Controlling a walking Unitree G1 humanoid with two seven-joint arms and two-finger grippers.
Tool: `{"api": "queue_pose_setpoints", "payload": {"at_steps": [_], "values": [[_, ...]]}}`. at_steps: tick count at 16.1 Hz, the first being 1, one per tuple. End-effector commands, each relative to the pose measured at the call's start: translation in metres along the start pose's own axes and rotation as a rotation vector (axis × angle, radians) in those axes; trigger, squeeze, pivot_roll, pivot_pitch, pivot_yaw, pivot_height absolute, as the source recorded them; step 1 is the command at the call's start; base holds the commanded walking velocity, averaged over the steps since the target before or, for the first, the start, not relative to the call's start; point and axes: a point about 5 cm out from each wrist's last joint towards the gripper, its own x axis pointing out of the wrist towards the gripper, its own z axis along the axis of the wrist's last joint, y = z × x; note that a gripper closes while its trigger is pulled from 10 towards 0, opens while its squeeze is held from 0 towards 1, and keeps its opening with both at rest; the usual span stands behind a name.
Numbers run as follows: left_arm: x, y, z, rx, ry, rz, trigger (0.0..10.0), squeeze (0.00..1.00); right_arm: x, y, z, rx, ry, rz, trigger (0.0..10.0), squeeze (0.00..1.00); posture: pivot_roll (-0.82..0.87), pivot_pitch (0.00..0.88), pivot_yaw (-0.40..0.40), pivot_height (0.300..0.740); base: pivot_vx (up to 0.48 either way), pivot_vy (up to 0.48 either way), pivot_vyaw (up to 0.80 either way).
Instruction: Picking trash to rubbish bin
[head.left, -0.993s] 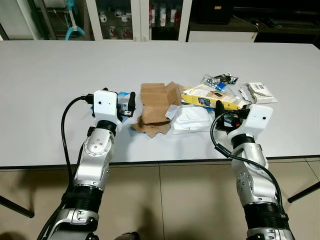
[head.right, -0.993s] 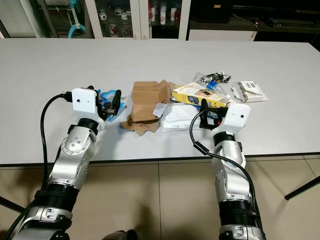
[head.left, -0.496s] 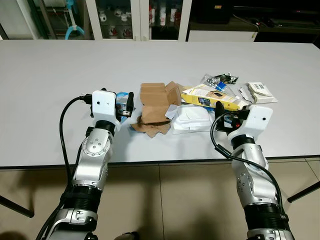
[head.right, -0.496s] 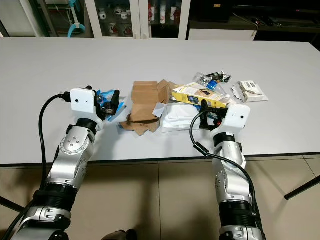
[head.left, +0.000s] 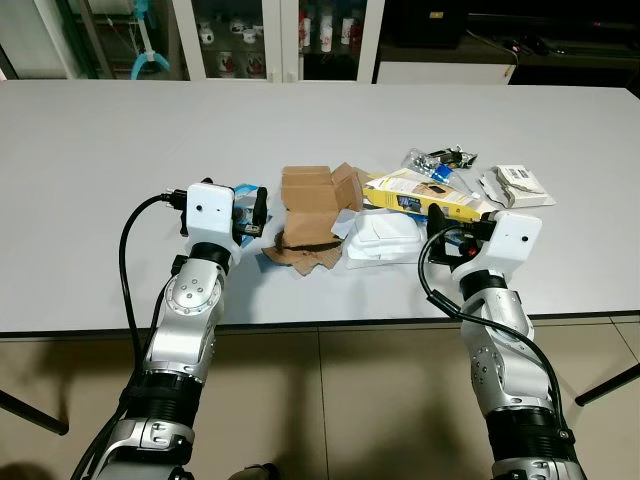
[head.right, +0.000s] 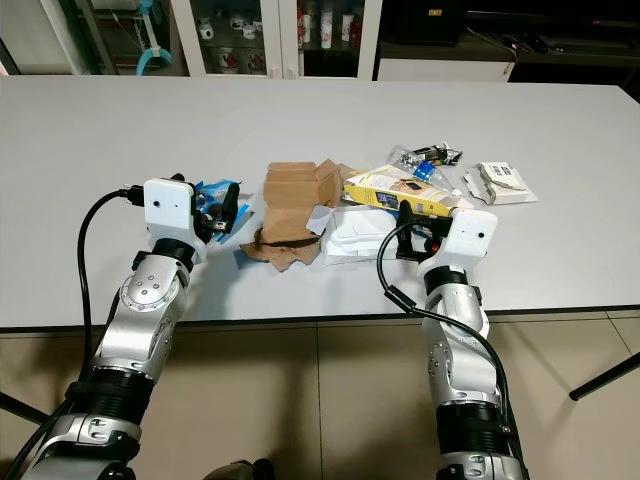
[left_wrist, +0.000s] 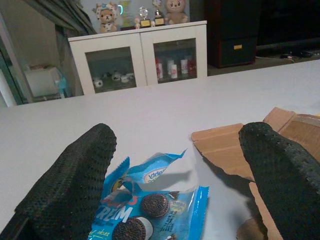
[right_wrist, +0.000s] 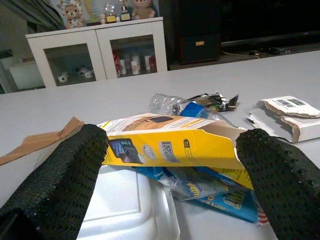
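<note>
A pile of trash lies on the white table (head.left: 110, 140). My left gripper (head.left: 252, 210) hovers above the table, open, and a blue cookie wrapper (left_wrist: 150, 210) lies below its wide-spread fingers (left_wrist: 70, 185). Just right of it sits a torn brown cardboard box (head.left: 308, 205). My right gripper (head.right: 418, 230) is open too, facing a yellow carton (right_wrist: 170, 142) that lies over blue wrappers (right_wrist: 220, 192). A white foam container (head.left: 385, 238) lies directly before it. Nothing is held by either gripper.
Behind the yellow carton lies a crushed clear bottle with dark wrappers (head.left: 437, 160). A torn white paper box (head.left: 515, 185) sits at the right. Glass-fronted cabinets (head.left: 260, 40) stand beyond the table's far edge. Tiled floor (head.left: 340, 400) shows under the near edge.
Both arms have barely shifted. The left gripper has crept a little leftward. The trash has not moved.
</note>
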Motion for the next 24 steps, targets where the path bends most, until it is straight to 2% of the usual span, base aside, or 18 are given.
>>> {"api": "queue_pose_setpoints", "payload": {"at_steps": [1, 9, 19, 24], "values": [[-0.0007, -0.0024, -0.0029, 0.010, 0.019, -0.002, 10.0, 0.00, -0.0017, 0.0002, -0.0014, 0.001, 0.005, 0.010, 10.0, 0.00, 0.00, 0.045, -0.010, 0.740, 0.000, 0.000, 0.00], [-0.0012, 0.0020, -0.0043, 0.021, 0.024, 0.020, 10.0, 0.00, -0.0016, -0.0008, -0.0014, -0.001, 0.007, 0.006, 10.0, 0.00, 0.00, 0.063, -0.011, 0.740, 0.000, 0.000, 0.00], [-0.0011, -0.0003, -0.0028, 0.013, 0.017, 0.019, 10.0, 0.00, -0.0021, -0.0028, -0.0007, -0.004, 0.006, 0.000, 10.0, 0.00, 0.00, 0.068, -0.013, 0.740, 0.000, 0.000, 0.00], [-0.0016, -0.0002, -0.0031, 0.010, 0.017, 0.023, 10.0, 0.00, -0.0018, -0.0030, -0.0008, -0.005, 0.011, 0.003, 10.0, 0.00, 0.00, 0.073, -0.017, 0.740, -0.205, 0.000, 0.00]]}}
